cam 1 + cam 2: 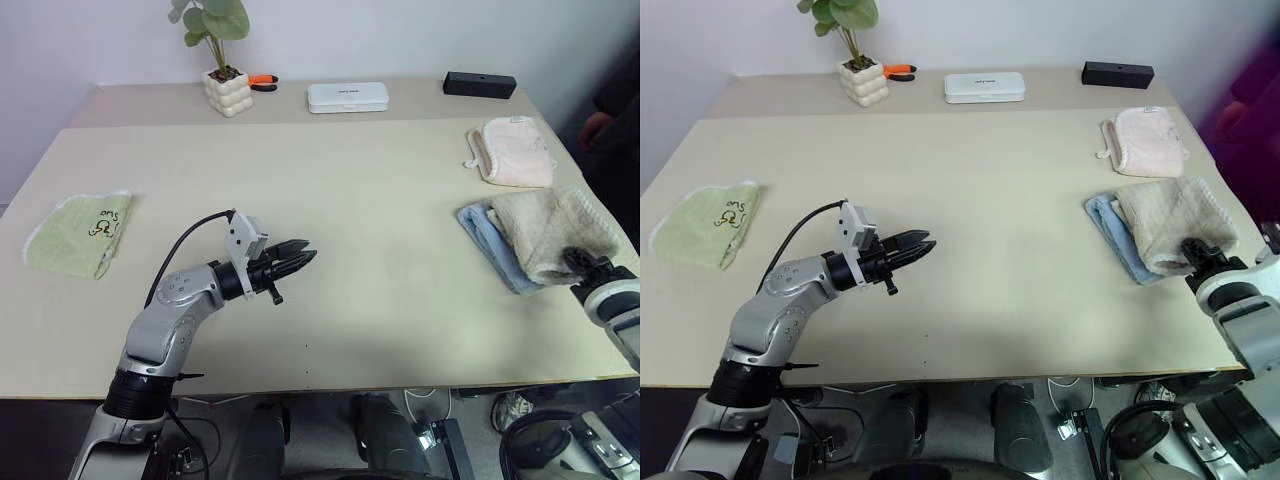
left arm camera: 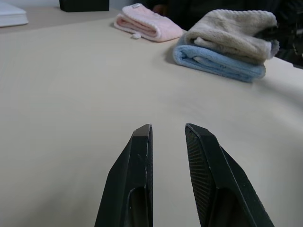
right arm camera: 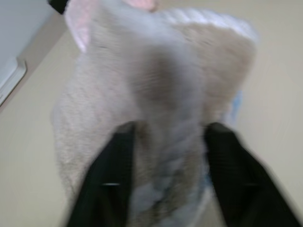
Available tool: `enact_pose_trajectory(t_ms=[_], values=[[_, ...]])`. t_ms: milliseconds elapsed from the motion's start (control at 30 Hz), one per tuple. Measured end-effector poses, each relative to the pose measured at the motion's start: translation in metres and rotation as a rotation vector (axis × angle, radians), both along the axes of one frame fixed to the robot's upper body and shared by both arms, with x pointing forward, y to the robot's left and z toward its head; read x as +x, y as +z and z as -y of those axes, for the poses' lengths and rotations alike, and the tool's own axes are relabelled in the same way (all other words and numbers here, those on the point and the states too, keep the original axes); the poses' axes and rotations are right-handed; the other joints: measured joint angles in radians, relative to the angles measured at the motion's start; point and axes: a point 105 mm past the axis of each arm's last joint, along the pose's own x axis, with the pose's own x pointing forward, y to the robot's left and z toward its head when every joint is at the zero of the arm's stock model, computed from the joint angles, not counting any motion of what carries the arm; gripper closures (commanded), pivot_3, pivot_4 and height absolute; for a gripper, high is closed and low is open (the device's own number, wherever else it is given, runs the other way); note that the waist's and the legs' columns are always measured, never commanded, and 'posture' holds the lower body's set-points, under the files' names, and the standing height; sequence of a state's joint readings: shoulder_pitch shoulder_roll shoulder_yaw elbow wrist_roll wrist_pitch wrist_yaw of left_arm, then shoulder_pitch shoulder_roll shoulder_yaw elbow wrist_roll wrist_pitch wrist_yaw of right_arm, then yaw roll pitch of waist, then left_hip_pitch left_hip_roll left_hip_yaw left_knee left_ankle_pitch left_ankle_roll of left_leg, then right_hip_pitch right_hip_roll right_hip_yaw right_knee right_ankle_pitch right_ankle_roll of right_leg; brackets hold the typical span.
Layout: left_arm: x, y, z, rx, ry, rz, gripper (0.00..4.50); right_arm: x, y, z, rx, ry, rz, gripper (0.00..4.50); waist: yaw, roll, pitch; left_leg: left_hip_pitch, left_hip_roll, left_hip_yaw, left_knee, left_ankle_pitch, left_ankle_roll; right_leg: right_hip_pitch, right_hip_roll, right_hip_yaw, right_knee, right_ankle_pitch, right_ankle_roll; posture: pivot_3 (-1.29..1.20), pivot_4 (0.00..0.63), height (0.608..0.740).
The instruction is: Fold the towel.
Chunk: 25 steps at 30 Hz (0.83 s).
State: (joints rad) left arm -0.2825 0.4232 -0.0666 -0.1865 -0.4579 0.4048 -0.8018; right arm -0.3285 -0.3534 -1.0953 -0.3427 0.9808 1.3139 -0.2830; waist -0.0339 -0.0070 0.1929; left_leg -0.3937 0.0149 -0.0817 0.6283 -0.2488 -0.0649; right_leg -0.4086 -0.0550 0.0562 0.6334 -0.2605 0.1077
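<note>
Now, left to right across the desk (image 1: pixel 330 210):

Green towel (image 1: pixel 78 233): pale green, folded, with dark lettering, near the desk's left edge; not the task's cloth.

Left gripper (image 1: pixel 297 259): hangs over bare desk left of centre, pointing toward the right. In the left wrist view its fingers (image 2: pixel 137 179) stand a narrow gap apart with nothing between them.

Back edge: a potted plant (image 1: pixel 222 60), orange-handled pliers (image 1: pixel 262 81), a white case (image 1: pixel 348 97) and a black box (image 1: pixel 480 84), all well away from the work.

Pink cloth (image 1: pixel 515 150): folded, at the right rear of the desk.

Blue towel (image 1: pixel 495 245): light blue, folded, lying under the tan one, its edge showing on the left side.

Towel (image 1: pixel 550 230): beige terry, folded into a thick bundle and resting on top of the blue towel, near the desk's right edge.

Right gripper (image 1: pixel 1202 254): at the towel's near end. The right wrist view shows its fingers (image 3: pixel 109 175) spread apart on either side of a ridge of the cloth, not pinching it.

Handling: soft, light and limp, I judge; the pile should grip well, but layers will slump and slide if lifted by one point.

Where to hold: best at a stitched edge or corner, taking every layer at once.

Progress: the towel looks folded and stacked, so the task seems near its end.
</note>
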Motion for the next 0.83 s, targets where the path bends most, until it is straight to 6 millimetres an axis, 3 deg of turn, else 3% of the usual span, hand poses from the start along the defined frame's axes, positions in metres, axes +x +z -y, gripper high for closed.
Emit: enact_pose_trajectory(t_ms=[33, 167, 267, 367, 467, 600, 733, 833], values=[[0.0, -0.001, -0.001, 0.001, 0.003, -0.004, 3.42, 0.0, 0.003, 0.002, -0.033, -0.002, -0.003, 0.63, 0.0, 0.0, 0.0, 0.0, 0.0, 0.0, 0.0, 0.0, 0.0, 0.0, 0.0, 0.0, 0.0, 0.0, 0.0, 0.0, 0.15, 0.737], [-0.002, -0.007, -0.003, 0.008, 0.017, -0.018, 3.42, -0.004, 0.021, 0.02, -0.237, -0.059, -0.03, 0.63, -0.001, 0.0, 0.0, -0.001, 0.0, 0.0, 0.0, 0.0, 0.0, 0.0, 0.0, 0.0, -0.001, 0.0, 0.001, 0.0, 0.15, 0.737], [-0.001, -0.009, -0.005, 0.013, 0.04, -0.018, 3.42, -0.008, 0.046, 0.037, -0.426, -0.116, -0.018, 0.63, -0.002, 0.0, 0.0, 0.0, 0.0, 0.0, 0.0, 0.0, 0.0, 0.0, 0.0, 0.0, -0.001, 0.0, 0.001, 0.0, 0.15, 0.737], [0.003, -0.007, -0.01, 0.02, 0.073, 0.002, 3.42, -0.006, 0.063, 0.043, -0.538, -0.137, 0.01, 0.63, -0.008, 0.0, 0.0, 0.0, 0.0, 0.0, 0.0, 0.0, 0.0, 0.001, 0.0, 0.0, -0.001, 0.0, 0.001, 0.0, 0.15, 0.737], [0.012, -0.01, -0.027, 0.042, 0.153, 0.018, 3.42, 0.004, 0.076, 0.038, -0.638, -0.098, 0.04, 0.63, -0.012, 0.0, 0.0, 0.001, 0.0, 0.0, 0.0, 0.0, 0.0, 0.001, 0.001, 0.001, -0.001, 0.0, 0.001, 0.0, 0.15, 0.737], [0.025, -0.014, -0.06, 0.116, 0.305, 0.053, 3.42, 0.036, 0.083, -0.029, -0.76, 0.264, 0.145, 0.63, -0.011, 0.0, 0.0, 0.002, 0.002, 0.0, -0.001, 0.0, 0.0, 0.001, 0.003, 0.002, -0.001, 0.001, 0.001, 0.0, 0.15, 0.737], [0.022, -0.017, -0.085, 0.141, 0.411, 0.071, 3.42, 0.046, 0.059, -0.118, -0.832, 0.73, 0.217, 0.63, -0.007, 0.0, 0.0, 0.0, 0.002, 0.0, -0.001, 0.0, 0.0, 0.001, 0.003, 0.002, -0.002, 0.001, 0.002, 0.0, 0.15, 0.737], [0.013, -0.02, -0.096, 0.149, 0.452, 0.067, 3.42, 0.047, 0.043, -0.147, -0.81, 0.912, 0.233, 0.63, 0.003, -0.001, 0.001, -0.001, 0.001, 0.0, 0.001, 0.0, 0.0, 0.001, 0.001, 0.002, -0.003, 0.001, 0.002, 0.0, 0.15, 0.737]])
